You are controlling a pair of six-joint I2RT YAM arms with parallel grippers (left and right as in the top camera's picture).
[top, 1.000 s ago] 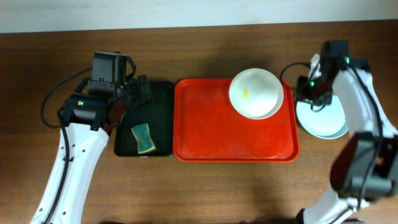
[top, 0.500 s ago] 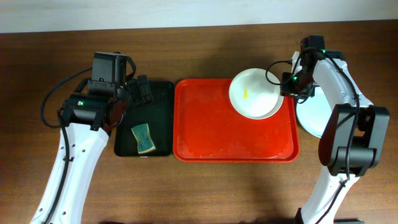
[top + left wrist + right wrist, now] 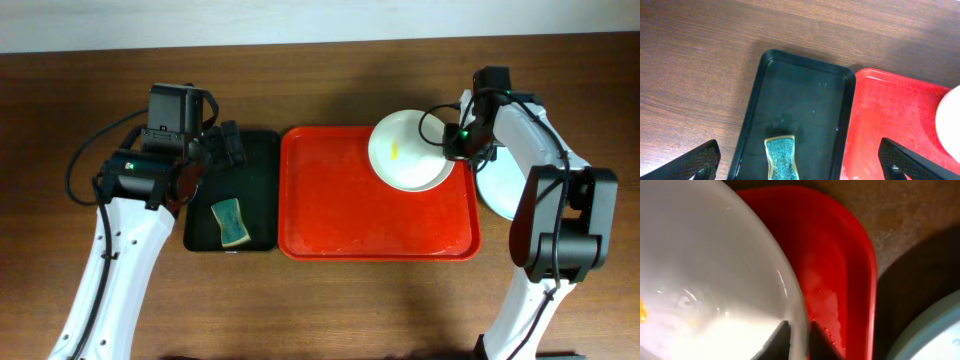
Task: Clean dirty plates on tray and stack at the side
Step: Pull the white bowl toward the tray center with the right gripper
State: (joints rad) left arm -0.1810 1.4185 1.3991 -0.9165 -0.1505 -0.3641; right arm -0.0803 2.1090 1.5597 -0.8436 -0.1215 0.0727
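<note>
Right hand [image 3: 799, 341] clamped the rim of the white plate [image 3: 715, 270], plain only wrist-side, at two o'clock on the tray [image 3: 840, 280]; left hand [image 3: 800, 160] gaped; two plates [image 3: 497, 192] overhead

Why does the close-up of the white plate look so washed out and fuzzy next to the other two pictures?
Right wrist: the white plate sits so near the lens that it blurs, with glare low on it and deep shadow beside the red tray. Overhead: sharp, evenly lit. Left wrist: crisp table grain, a faint sheen on the black tray.
</note>
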